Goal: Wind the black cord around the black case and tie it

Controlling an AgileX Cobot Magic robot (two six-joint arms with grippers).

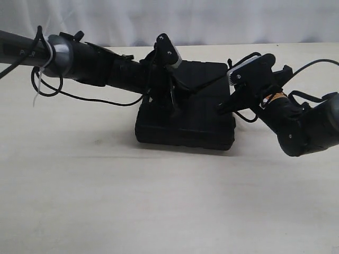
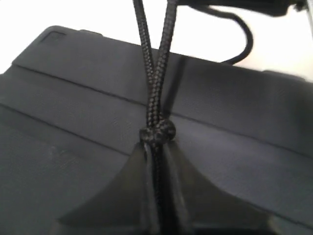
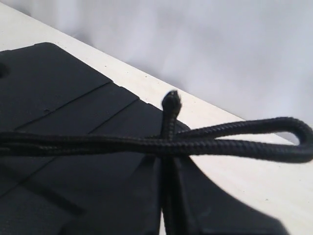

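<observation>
- While the left gripper point(image 2: 156, 152) pinches the black cord point(image 2: 154, 93) with closed jaws just behind a small knot point(image 2: 157, 132), above the lid of the black case point(image 1: 185, 132), a hard pull may drag the cord out of the jaws.
- At the case's right edge, the right gripper point(image 3: 167, 169) is clamped on the cord too (a loop point(image 3: 293, 139) sticks out). An uneven pull could undo this loop, or slide the case on the table point(image 1: 159, 201).

Black against cream
The black cord point(image 2: 155, 98) is showing a braided weave; the black case point(image 1: 185, 132) is looking matte, the table point(image 1: 159, 201) cream.
</observation>
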